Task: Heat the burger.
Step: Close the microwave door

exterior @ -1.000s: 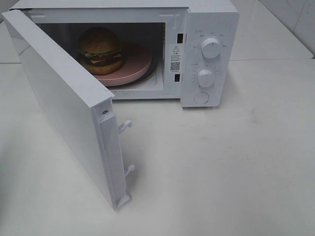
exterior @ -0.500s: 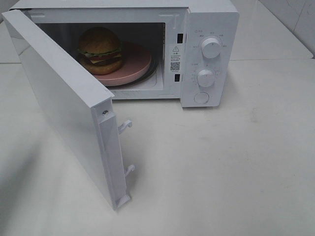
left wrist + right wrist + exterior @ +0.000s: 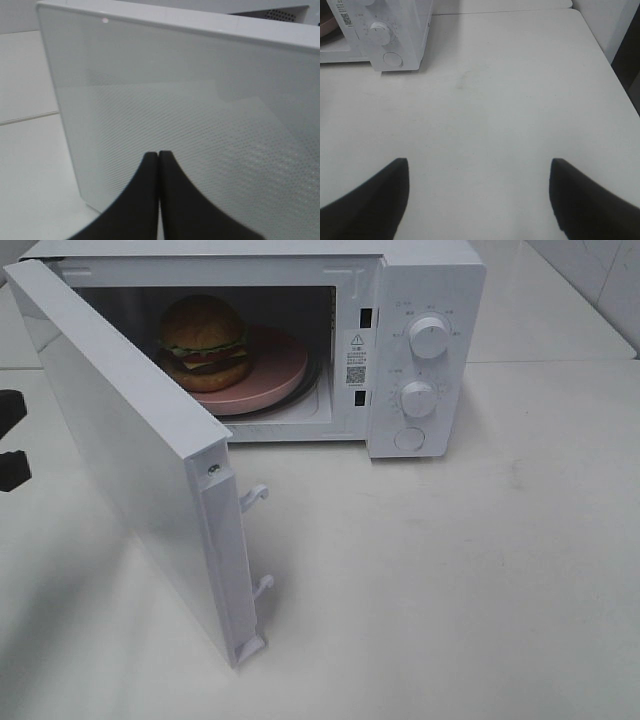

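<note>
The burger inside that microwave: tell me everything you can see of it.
The burger has a glossy brown domed bun, green lettuce, yellow cheese, red tomato and a dark patty. It sits upright on the left part of a round pink plate inside the white microwave, whose door stands open. Nothing else touches it.

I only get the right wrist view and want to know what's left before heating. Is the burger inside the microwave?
Observer: Yes. The burger sits on the pink plate inside the microwave.
Operator: Is the door shut?
Observer: No, the door stands wide open, on the left in the high view.
Operator: Where is the left pincer?
Observer: The left pincer is shut and points at the door's outer face. I cannot tell whether it touches.
</note>
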You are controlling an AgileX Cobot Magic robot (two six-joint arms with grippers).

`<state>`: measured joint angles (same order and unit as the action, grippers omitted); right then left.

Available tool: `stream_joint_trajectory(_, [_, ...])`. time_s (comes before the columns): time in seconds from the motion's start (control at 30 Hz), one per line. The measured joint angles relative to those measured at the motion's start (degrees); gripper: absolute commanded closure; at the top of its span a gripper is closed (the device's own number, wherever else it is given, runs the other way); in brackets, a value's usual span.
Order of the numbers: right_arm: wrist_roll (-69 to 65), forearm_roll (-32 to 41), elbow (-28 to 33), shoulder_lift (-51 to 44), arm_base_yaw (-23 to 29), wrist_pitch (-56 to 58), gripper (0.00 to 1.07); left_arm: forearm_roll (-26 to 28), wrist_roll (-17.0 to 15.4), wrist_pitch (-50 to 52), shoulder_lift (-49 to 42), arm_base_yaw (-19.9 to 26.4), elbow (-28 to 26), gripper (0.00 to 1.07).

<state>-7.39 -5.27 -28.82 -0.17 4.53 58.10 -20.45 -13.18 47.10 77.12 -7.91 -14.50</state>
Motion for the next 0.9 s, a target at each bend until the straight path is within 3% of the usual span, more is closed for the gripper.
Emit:
stream_joint_trajectory(0.5, [0.0, 0.2, 0.0, 0.0, 0.0, 0.0, 0.32, 3.3, 0.2, 1.1, 10.0, -11.9, -7.3, 1.07])
stream_joint_trajectory(0.7, [0.0, 0.2, 0.0, 0.0, 0.0, 0.0, 0.32, 10.3, 2.5, 1.1, 13.1, -17.1, -10.4, 1.07])
stream_joint_trajectory(0.9, [0.0, 0.2, 0.0, 0.0, 0.0, 0.0, 0.32, 21.7, 7.8, -0.2, 16.7, -24.0, -15.2, 1.07])
